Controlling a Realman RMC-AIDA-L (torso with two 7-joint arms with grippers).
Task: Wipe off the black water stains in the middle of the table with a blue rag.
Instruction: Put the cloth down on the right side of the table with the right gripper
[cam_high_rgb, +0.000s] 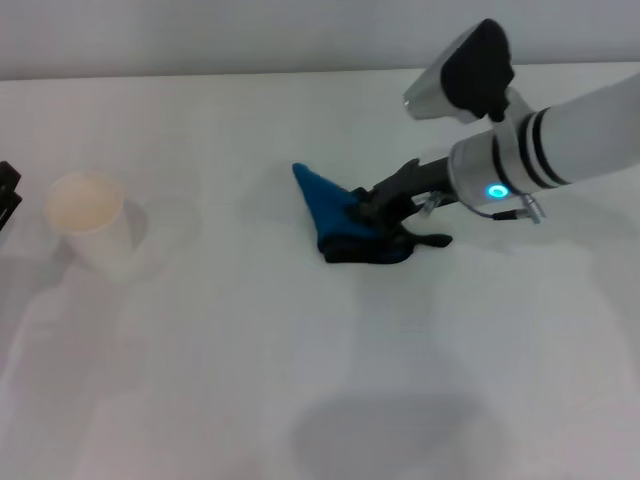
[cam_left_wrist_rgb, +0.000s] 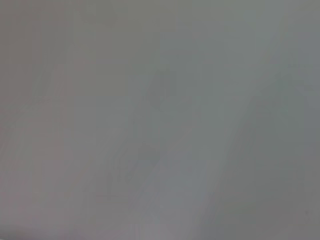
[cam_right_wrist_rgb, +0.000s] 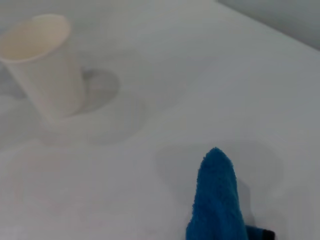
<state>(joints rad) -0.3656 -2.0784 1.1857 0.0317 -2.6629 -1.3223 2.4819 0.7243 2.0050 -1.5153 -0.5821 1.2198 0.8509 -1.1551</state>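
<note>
The blue rag (cam_high_rgb: 330, 205) lies bunched on the white table (cam_high_rgb: 250, 350) near the middle, one corner pointing back and left. My right gripper (cam_high_rgb: 388, 218) comes in from the right, is shut on the rag's right side and holds it down on the tabletop. The rag also shows in the right wrist view (cam_right_wrist_rgb: 216, 200), with a bit of its black edging beside it. No black water stain shows in any view; whether one lies under the rag I cannot tell. A black part of my left gripper (cam_high_rgb: 6, 195) shows at the far left edge.
A white paper cup (cam_high_rgb: 88, 222) stands upright at the left of the table, well apart from the rag; it also shows in the right wrist view (cam_right_wrist_rgb: 45, 65). The left wrist view shows only a plain grey surface.
</note>
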